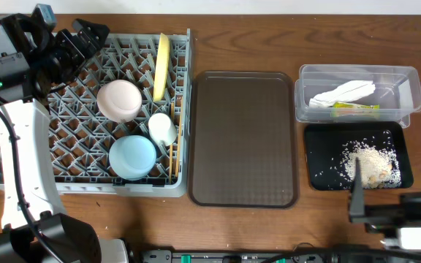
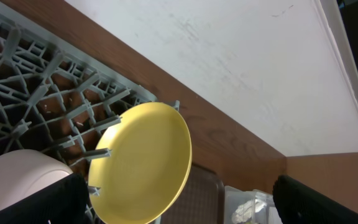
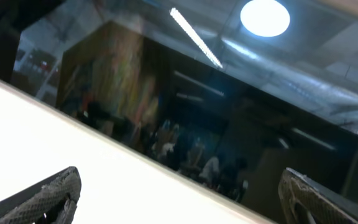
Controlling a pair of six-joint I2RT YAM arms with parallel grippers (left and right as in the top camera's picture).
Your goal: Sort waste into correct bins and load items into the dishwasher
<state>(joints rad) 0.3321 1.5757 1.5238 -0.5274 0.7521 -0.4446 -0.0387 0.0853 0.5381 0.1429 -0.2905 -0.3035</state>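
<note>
The grey dish rack (image 1: 20, 157) holds the yellow plate (image 1: 161, 66) on edge, the pinkish-white bowl (image 1: 119, 100), the light blue bowl (image 1: 132, 157), the white cup (image 1: 161, 128) and thin wooden chopsticks (image 1: 175, 150). My left gripper (image 1: 86, 36) is open and empty above the rack's far left corner. Its wrist view shows the gripper (image 2: 179, 208), plate (image 2: 145, 162), bowl (image 2: 14, 183) and rack (image 2: 36, 93). The clear tub (image 1: 408, 80) holds the white wrapper (image 1: 342, 93) and the packet (image 1: 355, 109). The black tray (image 1: 320, 146) holds rice scraps (image 1: 368, 164). My right gripper (image 1: 357, 199) (image 3: 179, 199) is open and empty, near the front right edge.
The dark brown serving tray (image 1: 243, 139) lies between the rack and the bins; its corner shows in the left wrist view (image 2: 205, 196). The right wrist view shows a white wall and a dark window. Bare wooden table (image 1: 240, 36) runs along the back.
</note>
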